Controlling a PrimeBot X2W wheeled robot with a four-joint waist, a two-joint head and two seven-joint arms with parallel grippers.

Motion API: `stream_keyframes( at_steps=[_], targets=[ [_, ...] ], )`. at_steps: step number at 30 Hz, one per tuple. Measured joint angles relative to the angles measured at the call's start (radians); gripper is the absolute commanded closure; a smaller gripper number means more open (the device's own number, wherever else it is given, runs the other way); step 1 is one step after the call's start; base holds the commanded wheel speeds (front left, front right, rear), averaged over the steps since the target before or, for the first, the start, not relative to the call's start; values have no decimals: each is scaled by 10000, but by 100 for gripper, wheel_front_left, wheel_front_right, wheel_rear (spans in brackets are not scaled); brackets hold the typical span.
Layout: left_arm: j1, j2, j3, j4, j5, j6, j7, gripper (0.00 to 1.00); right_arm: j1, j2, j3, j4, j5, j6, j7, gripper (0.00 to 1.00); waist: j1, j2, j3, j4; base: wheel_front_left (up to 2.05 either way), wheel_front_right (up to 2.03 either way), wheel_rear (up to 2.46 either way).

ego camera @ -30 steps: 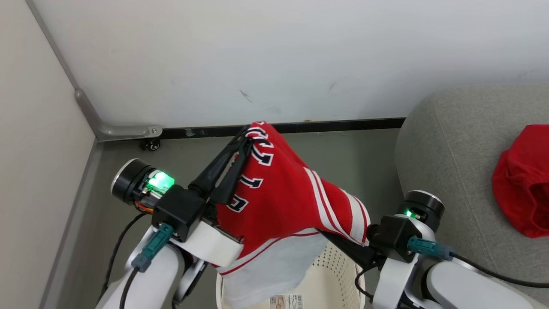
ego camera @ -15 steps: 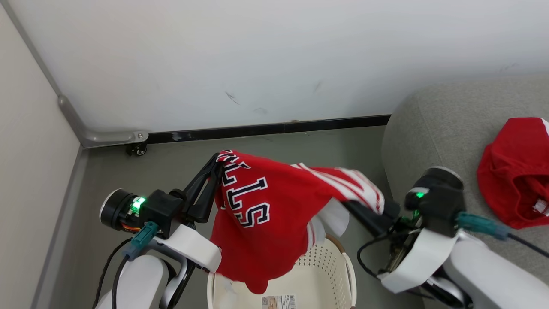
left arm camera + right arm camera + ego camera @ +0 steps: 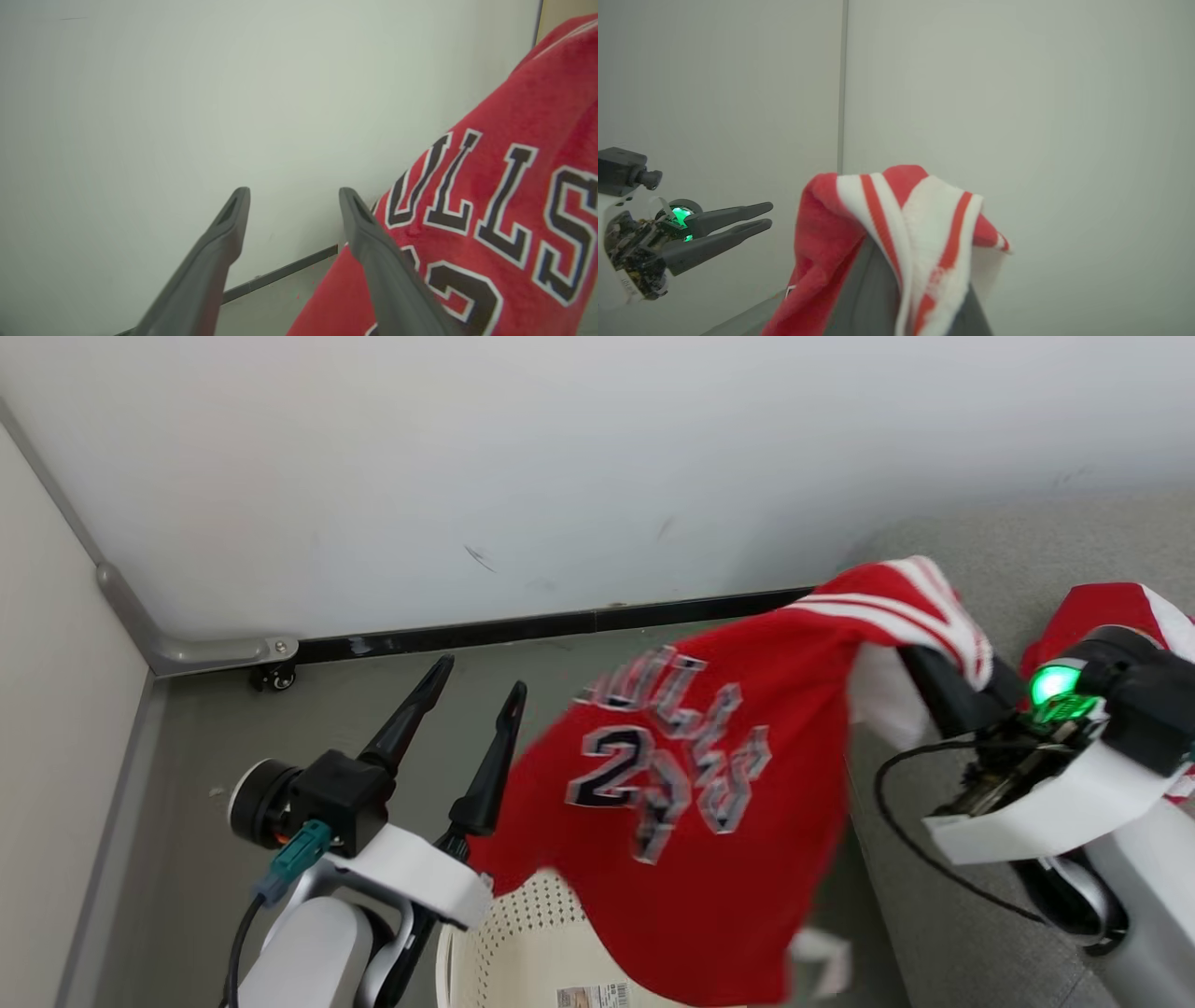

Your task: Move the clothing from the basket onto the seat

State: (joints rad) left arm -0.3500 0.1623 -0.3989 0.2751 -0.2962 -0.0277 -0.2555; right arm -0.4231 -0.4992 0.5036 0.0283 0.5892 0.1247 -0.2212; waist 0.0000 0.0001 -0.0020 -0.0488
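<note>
Red: one jersey (image 3: pixel 709 859) pinched by right tool (image 3: pixel 922 665) (left tool (image 3: pixel 478 677) spread), one shorts (image 3: pixel 1092 607).

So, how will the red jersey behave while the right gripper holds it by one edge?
Probably floppy: the jersey hangs in loose folds from the right gripper. It seems light, since one pinch at the striped trim holds it all. Its low end may swing and brush the basket rim.

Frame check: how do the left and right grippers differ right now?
The left gripper is open and empty; the right gripper carries the jersey, striped trim draped over its fingers. The left gripper stands above the floor by the basket; the right gripper is at the seat, near the shorts. Both point toward the wall.
</note>
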Motion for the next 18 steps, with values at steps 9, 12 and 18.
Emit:
stream_keyframes(
  at_steps=[9, 12, 18],
  targets=[
    [606, 290, 500, -25, -8, 96, 0, 0, 796, 6, -1536, -104, -433, -2, -79, 100, 0, 0, -129, -152, 0, 0, 0],
    [612, 244, 596, -232, -10, 102, 0, 0, 1205, 44, -1864, -305, -564, -2, -79, 100, 0, 0, -171, -249, 0, 0, 0],
    [630, 23, 608, -552, -10, 100, 0, 0, 2009, 293, -2598, -744, -999, 0, -79, 100, 0, 0, -246, -513, 0, 0, 0]
  ],
)
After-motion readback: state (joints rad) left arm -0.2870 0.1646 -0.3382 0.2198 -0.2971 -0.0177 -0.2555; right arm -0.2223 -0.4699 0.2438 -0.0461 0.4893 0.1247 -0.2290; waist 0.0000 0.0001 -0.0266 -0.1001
